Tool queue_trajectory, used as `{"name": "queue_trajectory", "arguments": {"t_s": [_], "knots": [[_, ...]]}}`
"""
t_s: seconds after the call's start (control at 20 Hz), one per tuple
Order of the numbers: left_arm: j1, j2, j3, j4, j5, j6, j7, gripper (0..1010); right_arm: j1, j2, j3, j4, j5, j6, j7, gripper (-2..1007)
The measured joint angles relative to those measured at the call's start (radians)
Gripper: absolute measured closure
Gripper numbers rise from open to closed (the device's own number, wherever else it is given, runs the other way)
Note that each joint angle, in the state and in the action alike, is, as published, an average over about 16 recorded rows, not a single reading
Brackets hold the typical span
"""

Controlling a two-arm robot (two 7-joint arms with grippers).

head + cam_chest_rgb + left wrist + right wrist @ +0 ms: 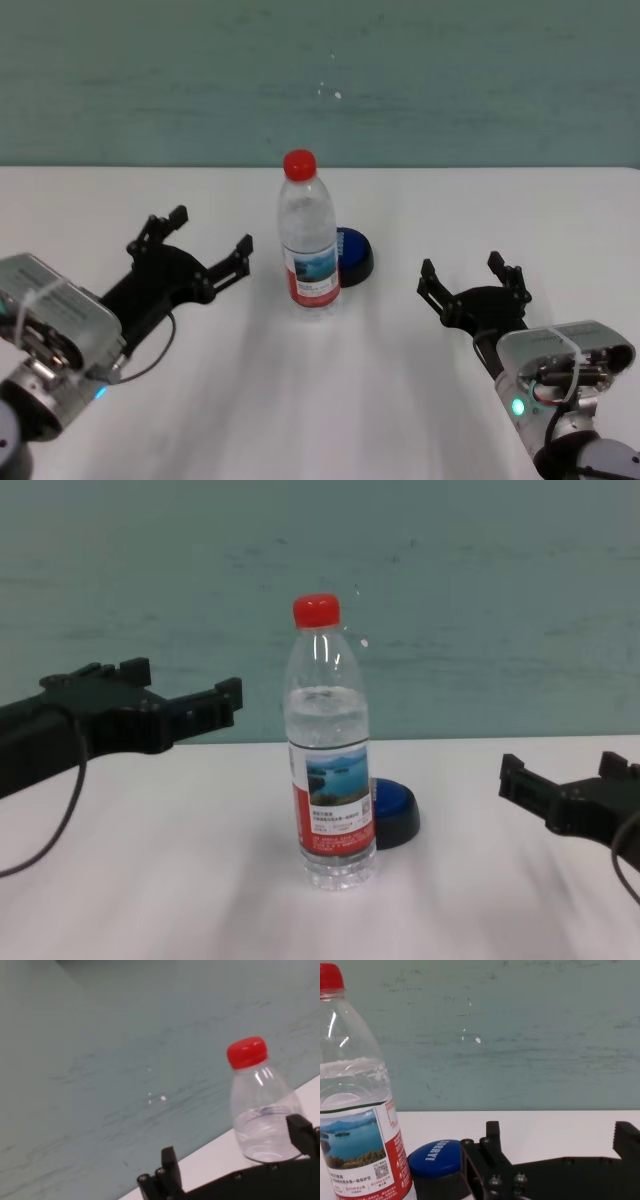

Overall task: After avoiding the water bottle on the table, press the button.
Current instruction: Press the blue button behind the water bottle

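Observation:
The water bottle point(308, 235) stands upright in the middle of the white table point(320, 400); it also shows in the chest view point(330, 750), the left wrist view point(260, 1105) and the right wrist view point(357, 1100). The blue button point(352, 252) on its black base sits just behind and right of the bottle, partly hidden by it point(393, 808) point(438, 1160). My left gripper point(210, 238) is open and empty, raised to the left of the bottle point(180, 690). My right gripper point(472, 275) point(565, 775) is open and empty, right of the button.
A grey-green wall point(320, 80) rises behind the table's far edge. A black cable point(150, 365) hangs from the left arm.

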Motion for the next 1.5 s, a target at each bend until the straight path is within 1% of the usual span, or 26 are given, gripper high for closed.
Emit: {"name": "queue_trajectory", "arguments": {"t_s": [0.4,0.8,1.2,1.5], "knots": [[0.023,-0.031,0.029,0.007,0.014,-0.026,0.011,10,0.0,0.0,0.0,0.0,0.0,0.0,0.0,2],[0.044,-0.062,0.052,0.037,0.026,-0.06,0.023,10,0.0,0.0,0.0,0.0,0.0,0.0,0.0,2],[0.066,-0.089,0.064,0.07,0.03,-0.095,0.032,10,0.0,0.0,0.0,0.0,0.0,0.0,0.0,2],[0.08,-0.105,0.064,0.094,0.027,-0.12,0.038,10,0.0,0.0,0.0,0.0,0.0,0.0,0.0,2]]}}
